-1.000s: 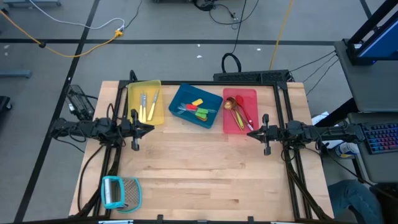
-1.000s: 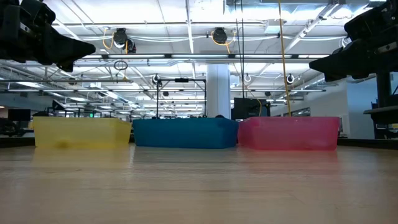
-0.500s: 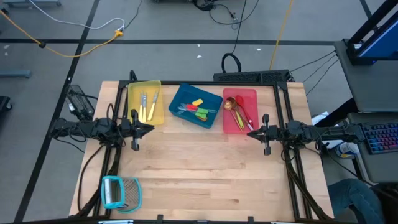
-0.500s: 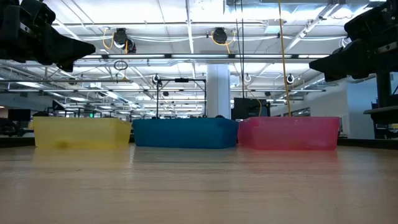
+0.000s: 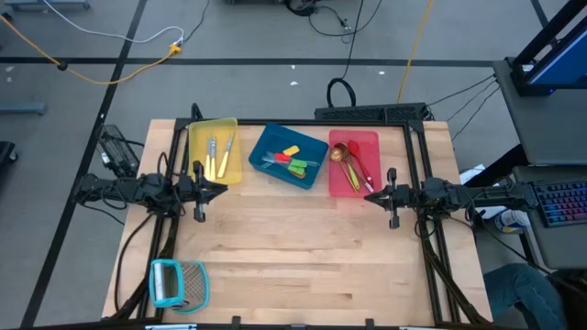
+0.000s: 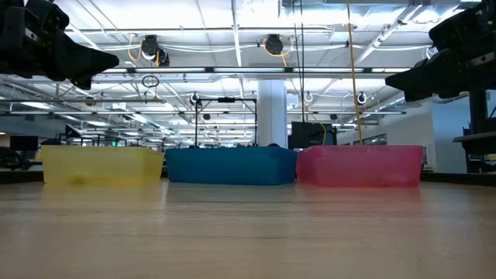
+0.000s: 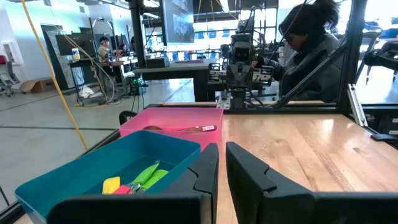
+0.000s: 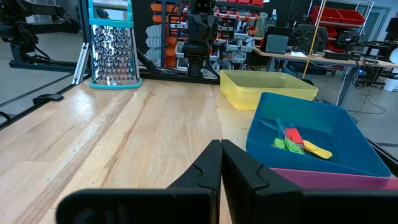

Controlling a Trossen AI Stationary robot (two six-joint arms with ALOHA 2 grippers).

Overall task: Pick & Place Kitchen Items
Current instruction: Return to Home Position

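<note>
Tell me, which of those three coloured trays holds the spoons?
The red tray, the one nearest the right gripper. A brass spoon and red spoon lie in it; the yellow tray holds cream-handled knives, the blue tray green spatulas.

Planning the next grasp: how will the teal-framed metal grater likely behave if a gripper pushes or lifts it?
The teal-framed metal grater stands upright near the left front corner of the wooden table, so a push could tip it over. Its metal plate and frame look rigid. Standing so tall, it has an upper part that fingers can reach.
</note>
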